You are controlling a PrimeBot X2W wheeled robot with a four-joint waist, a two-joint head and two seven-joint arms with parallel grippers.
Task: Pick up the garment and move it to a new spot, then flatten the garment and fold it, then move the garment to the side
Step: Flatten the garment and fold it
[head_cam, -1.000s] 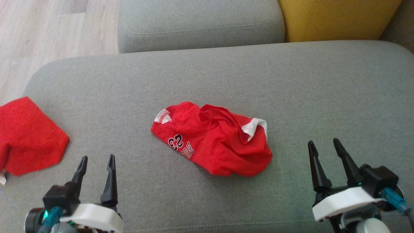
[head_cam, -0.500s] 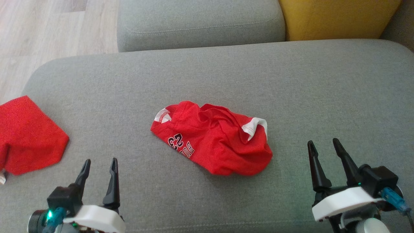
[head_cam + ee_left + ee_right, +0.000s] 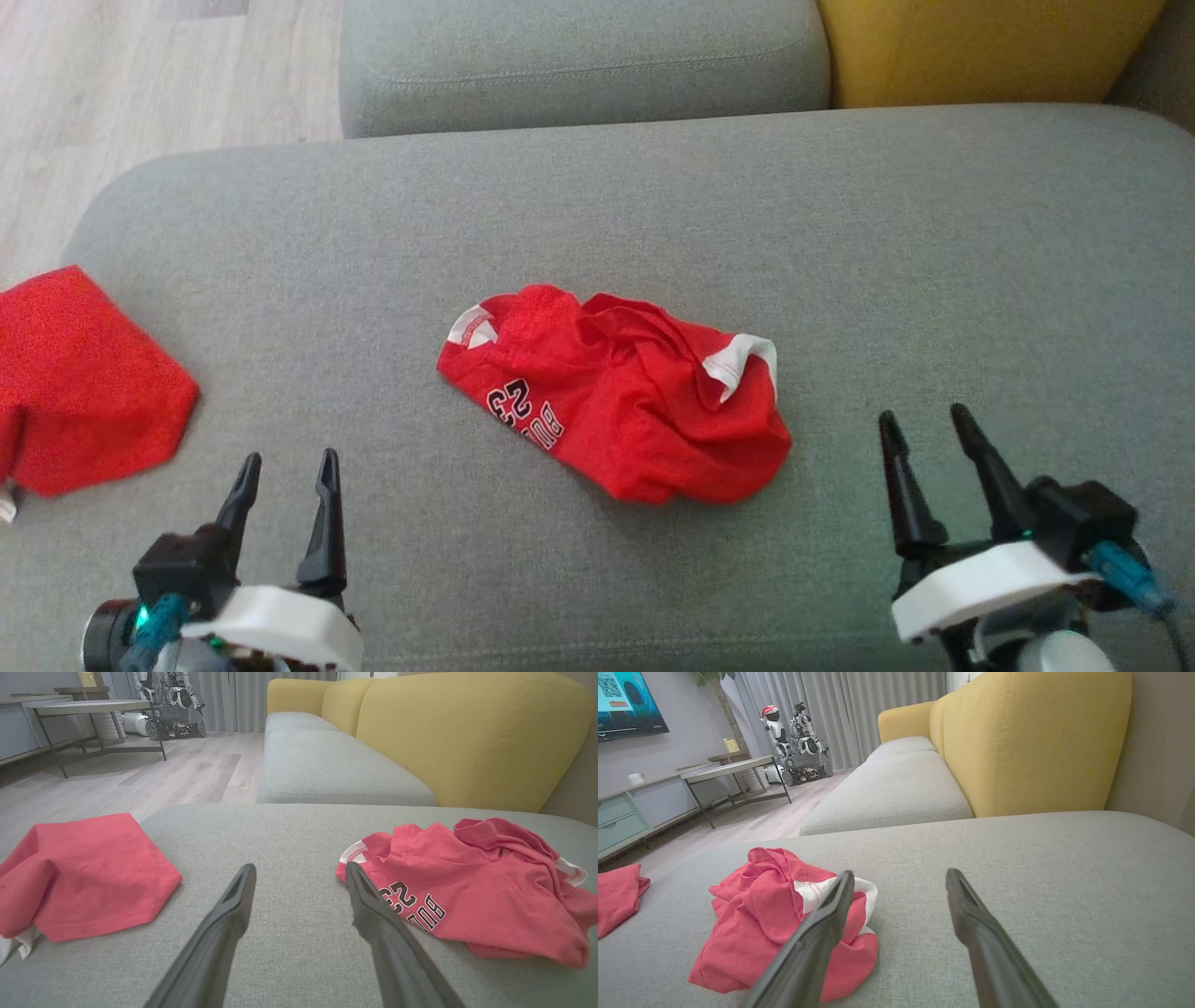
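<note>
Crumpled red garment [image 3: 616, 401] lies mid grey sofa cushion [image 3: 840, 233]. Left gripper [image 3: 288, 457] and right gripper [image 3: 922, 415] both wide, empty, flanking it, not touching. Second red cloth [image 3: 84, 383] far left.

**Crumpled red garment lies left of our spread fingers**

We look along our right gripper [image 3: 901, 874], its two dark fingers spread wide with bare grey cushion [image 3: 1041, 896] between them. The red garment [image 3: 747, 933] lies crumpled on the cushion at the left, its white trim [image 3: 810, 890] partly covered by the finger on that side. A second red cloth [image 3: 616, 898] sits at the far left edge, well apart. Behind rise a yellow backrest [image 3: 1027, 742] and another grey seat [image 3: 892, 788]. Further off we make out a table [image 3: 728, 767], a parked robot [image 3: 794, 737], grey curtains [image 3: 887, 700] and a wall screen [image 3: 626, 700]
</note>
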